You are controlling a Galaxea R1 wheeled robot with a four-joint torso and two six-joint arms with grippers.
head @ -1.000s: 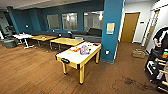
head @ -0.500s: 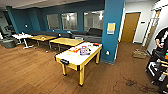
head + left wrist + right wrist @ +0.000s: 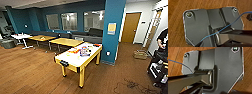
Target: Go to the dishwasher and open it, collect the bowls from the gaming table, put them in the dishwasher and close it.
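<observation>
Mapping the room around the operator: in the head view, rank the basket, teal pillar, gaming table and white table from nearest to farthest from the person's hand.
From the person's hand at the right edge:
1. Basket, on the floor close beside the person.
2. Teal pillar, mid-room.
3. Gaming table, centre.
4. White table, far left.

On the left wrist sits a wide dark grey plate (image 3: 199, 22) with rounded corners and a pale edge. Round ringed fittings (image 3: 189, 14) mark its corners. A thin blue cable (image 3: 226, 26) crosses it above a dark jointed bar (image 3: 233, 36). The right wrist carries a matching dark plate (image 3: 226, 67), a blue cable (image 3: 175, 61) turning black, and a grey bar (image 3: 184, 80).
</observation>
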